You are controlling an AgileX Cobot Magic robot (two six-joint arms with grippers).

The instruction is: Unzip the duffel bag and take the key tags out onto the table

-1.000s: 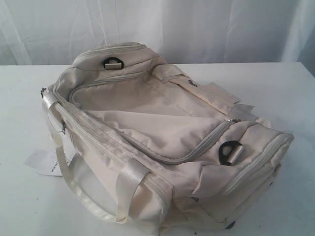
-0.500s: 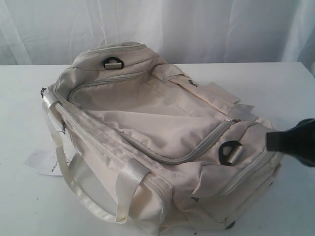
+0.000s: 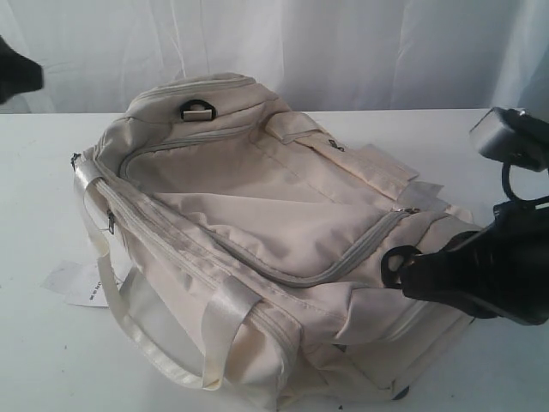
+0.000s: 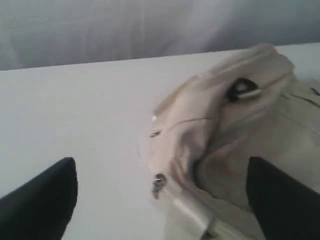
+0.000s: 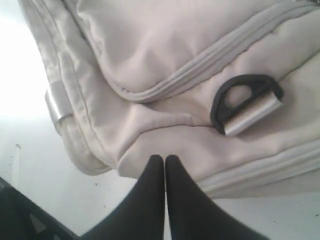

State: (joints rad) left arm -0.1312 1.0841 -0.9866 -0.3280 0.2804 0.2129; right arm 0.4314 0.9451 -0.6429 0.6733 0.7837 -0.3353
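The cream duffel bag (image 3: pixel 257 215) lies on the white table (image 3: pixel 34 360). Its grey top zipper (image 3: pixel 343 264) looks closed, with a pull near the right end (image 3: pixel 409 210). My right gripper (image 3: pixel 412 276) is shut and empty. Its fingertips (image 5: pixel 165 161) are pressed together just off the bag's end fabric, below the black D-ring (image 5: pixel 245 102). My left gripper (image 4: pixel 161 165) is wide open with nothing in it. It hangs above the bag's other end, where a D-ring (image 4: pixel 242 90) and a small zipper pull (image 4: pixel 159 184) show. The key tags are hidden.
A white paper tag (image 3: pixel 77 283) lies on the table by the shiny straps (image 3: pixel 219 330). A white curtain (image 3: pixel 343 51) hangs behind the table. A dark part of the left arm (image 3: pixel 17 77) shows at the upper left edge.
My right arm has come in from the right edge up to the D-ring at the bag's end. A dark part of the left arm has appeared at the upper left.
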